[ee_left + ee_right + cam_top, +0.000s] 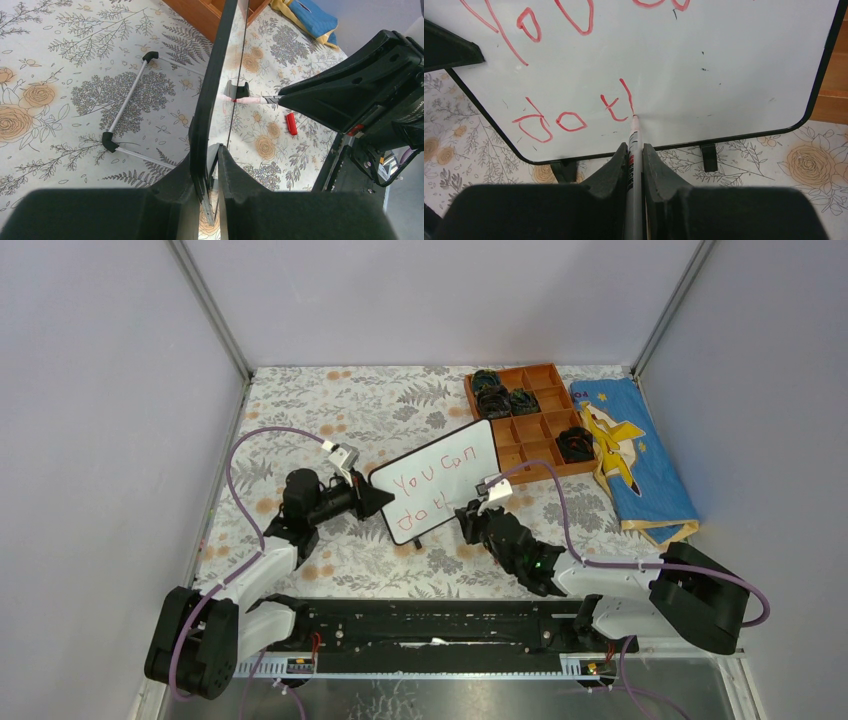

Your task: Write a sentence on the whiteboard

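Both clamp shut: left pincer (pixel 207 156) on the whiteboard (pixel 724 60) edge, right pincer (pixel 636 155) on the marker (pixel 634 131); light, steady strokes should finish the sentence (pixel 611 106).

Brown tray (pixel 550 400) (dark items (pixel 575 442) inside) beside blue cloth (pixel 650 475).

This was a robotics lab test cell rather than a home. Plain grey wall panels (pixel 420 300) joined by bare metal corner posts (pixel 212 310) boxed in a table under a floral tablecloth (pixel 330 405). The left arm (pixel 262 568) and right arm (pixel 605 582), trailing purple cables (pixel 232 475), were bolted to a black rail (pixel 430 625) at its near edge.
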### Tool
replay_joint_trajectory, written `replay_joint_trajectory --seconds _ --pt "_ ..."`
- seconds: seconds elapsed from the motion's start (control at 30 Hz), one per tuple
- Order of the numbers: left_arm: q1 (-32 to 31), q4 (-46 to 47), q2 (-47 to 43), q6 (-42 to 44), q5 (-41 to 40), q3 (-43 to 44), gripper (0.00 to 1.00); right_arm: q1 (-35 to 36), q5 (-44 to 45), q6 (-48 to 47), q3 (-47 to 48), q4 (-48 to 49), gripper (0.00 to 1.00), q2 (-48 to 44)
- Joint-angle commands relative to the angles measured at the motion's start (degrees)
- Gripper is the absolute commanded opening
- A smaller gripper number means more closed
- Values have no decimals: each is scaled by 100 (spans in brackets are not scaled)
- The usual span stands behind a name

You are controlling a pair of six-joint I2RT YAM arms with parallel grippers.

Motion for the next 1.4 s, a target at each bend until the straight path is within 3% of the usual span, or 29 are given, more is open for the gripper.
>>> replay_joint_trajectory --seconds 0.0,1.37 --pt "-13 -530 67 616 -535 -47 13 -41 1 127 -23 80 0 -170" --pt "-57 -530 21 628 -582 -56 13 -139 425 -174 544 -74 0 -60"
